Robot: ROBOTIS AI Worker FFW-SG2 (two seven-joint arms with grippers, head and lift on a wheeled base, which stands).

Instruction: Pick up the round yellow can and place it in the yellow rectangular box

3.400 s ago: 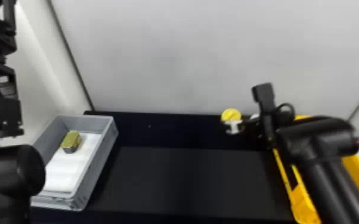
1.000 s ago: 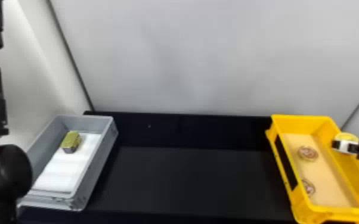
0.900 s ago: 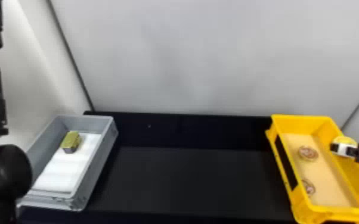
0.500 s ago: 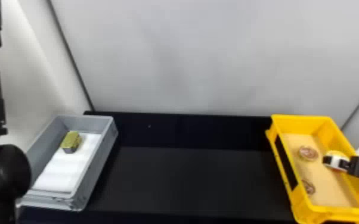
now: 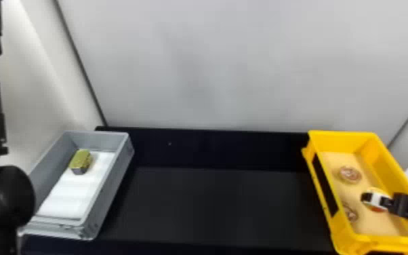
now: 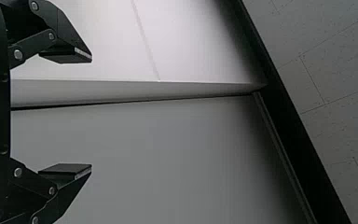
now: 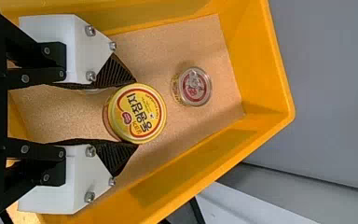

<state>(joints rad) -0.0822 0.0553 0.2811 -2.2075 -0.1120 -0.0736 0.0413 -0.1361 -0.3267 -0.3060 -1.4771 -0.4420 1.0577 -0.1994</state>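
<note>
Your right claw point(image 5: 377, 200) grips the round yellow can point(image 7: 137, 113) between its two fingertips, inside the yellow rectangular box point(image 5: 344, 141); you can't tell whether the can touches the bottom. Near it in the box lie two round containers point(image 5: 350, 174). Across the black desk point(image 5: 227, 207), a gray box point(image 5: 106, 190) holds a gold-topped block point(image 5: 81, 160), beside your left arm point(image 5: 5, 200).
</note>
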